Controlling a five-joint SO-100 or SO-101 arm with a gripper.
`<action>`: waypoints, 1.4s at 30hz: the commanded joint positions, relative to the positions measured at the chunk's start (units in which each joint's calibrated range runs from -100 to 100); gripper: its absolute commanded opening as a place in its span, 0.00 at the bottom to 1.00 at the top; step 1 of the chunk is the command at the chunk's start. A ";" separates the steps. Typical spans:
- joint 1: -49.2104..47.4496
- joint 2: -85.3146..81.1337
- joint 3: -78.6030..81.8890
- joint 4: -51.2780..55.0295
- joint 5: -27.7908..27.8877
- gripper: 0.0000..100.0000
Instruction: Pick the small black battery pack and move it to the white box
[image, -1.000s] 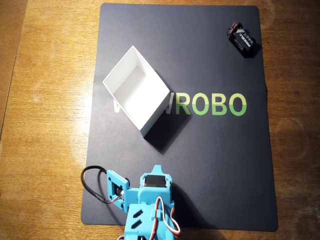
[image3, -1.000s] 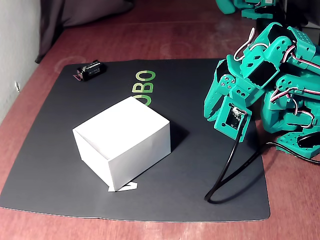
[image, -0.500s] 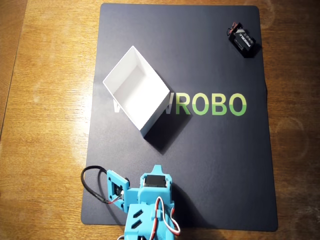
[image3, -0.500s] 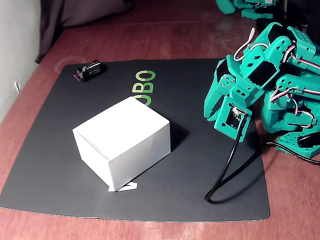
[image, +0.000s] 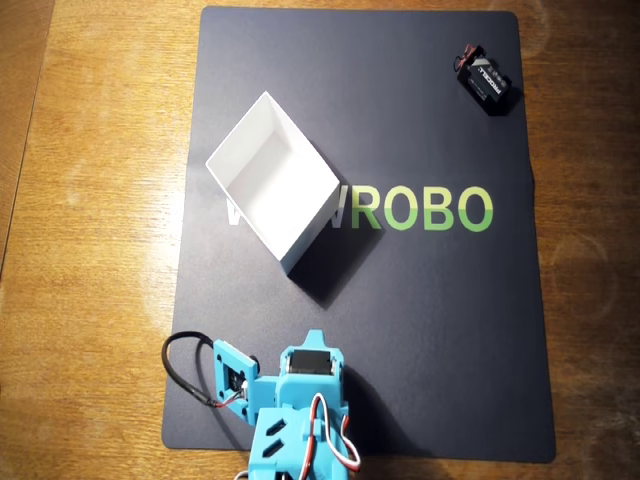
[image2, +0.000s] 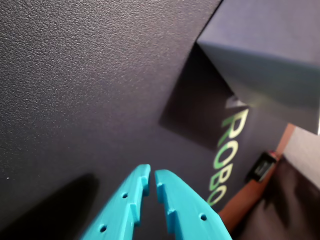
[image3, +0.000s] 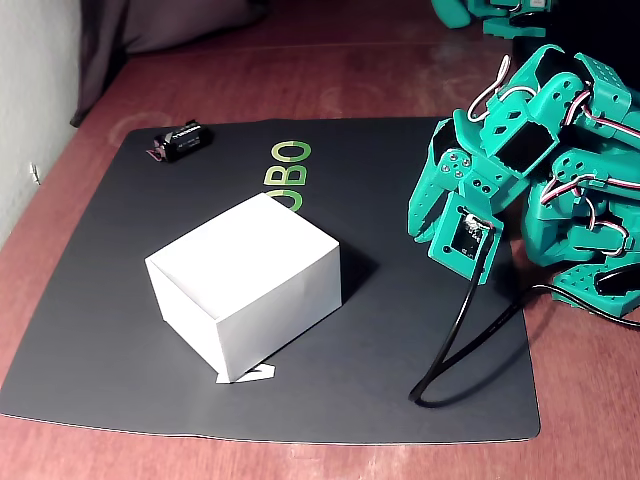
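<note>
While the arm sits folded at the near edge of the mat (image: 400, 330), its gripper (image2: 151, 176) hangs low over bare mat with the two teal fingers almost touching at the tips, holding nothing. The battery (image: 486, 80) lies in the far right corner of the mat in the overhead view, well apart from the gripper and from the box (image: 275, 183), which stands open-topped and empty near the mat's middle, turned corner-on to the arm.

The step in hand, as I judge it, is the reach. It would go best if the jaws were spread wide before the descent and the arm carried out past the right side of the box, not over it, so that no wall gets clipped.

The battery's long axis runs diagonally in the overhead view, from upper left to lower right. Its wires (image: 463, 58) sit at the upper-left end, pointing toward the mat's far edge, and the white lettering faces up. The fingers should close across the short sides, near the middle of the block and clear of the wires, so the wrist probably needs a turn to square up with that diagonal
</note>
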 joint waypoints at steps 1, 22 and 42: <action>0.44 -0.06 0.02 0.23 -0.12 0.00; -0.38 -0.06 0.02 0.23 -0.28 0.00; -0.38 -0.06 0.02 0.23 -0.39 0.00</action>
